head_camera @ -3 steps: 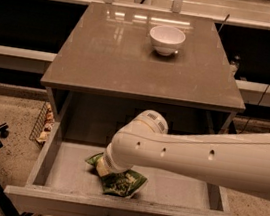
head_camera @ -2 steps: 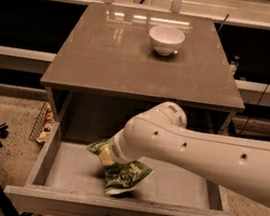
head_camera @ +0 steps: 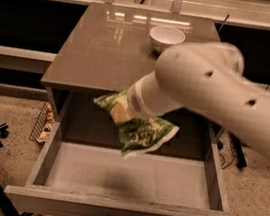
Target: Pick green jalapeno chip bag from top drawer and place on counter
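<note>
The gripper (head_camera: 123,109) grasps the green jalapeno chip bag (head_camera: 149,132) in mid-air; the top drawer (head_camera: 124,210) lies open below it, the counter (head_camera: 104,45) just behind it.

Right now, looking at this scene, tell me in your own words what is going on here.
The robot's gripper, at the arm's end just below the counter front edge, holds the green jalapeno chip bag in the air above the open top drawer. The bag is not yet on the counter, where a white bowl sits near the back.
</note>
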Controlling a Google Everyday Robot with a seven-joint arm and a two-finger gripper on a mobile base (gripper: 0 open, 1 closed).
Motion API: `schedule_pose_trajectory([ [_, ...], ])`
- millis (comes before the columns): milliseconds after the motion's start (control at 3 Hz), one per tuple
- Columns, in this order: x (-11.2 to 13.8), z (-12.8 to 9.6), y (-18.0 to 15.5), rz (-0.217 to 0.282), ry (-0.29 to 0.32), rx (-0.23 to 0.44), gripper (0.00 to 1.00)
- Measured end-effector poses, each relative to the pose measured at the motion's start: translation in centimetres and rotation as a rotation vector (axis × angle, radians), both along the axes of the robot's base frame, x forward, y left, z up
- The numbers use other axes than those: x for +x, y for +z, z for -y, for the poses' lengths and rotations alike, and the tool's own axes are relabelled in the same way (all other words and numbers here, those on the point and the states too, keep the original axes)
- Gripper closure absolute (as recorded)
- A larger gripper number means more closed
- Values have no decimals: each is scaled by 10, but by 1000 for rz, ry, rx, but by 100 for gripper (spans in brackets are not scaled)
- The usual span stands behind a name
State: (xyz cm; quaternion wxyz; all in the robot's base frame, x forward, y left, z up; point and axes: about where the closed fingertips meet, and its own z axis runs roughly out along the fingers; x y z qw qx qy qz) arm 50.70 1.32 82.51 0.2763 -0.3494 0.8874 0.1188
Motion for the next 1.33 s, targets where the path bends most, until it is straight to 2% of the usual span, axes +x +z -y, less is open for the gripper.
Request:
schedule_pose_trajectory([
  [333, 28, 2, 55, 28, 15, -32, 100],
  [667, 71, -37, 94, 58, 77, -50, 100],
  [1000, 110, -75, 141, 146, 156, -15, 100],
  [1333, 119, -83, 187, 218, 157, 39, 100],
])
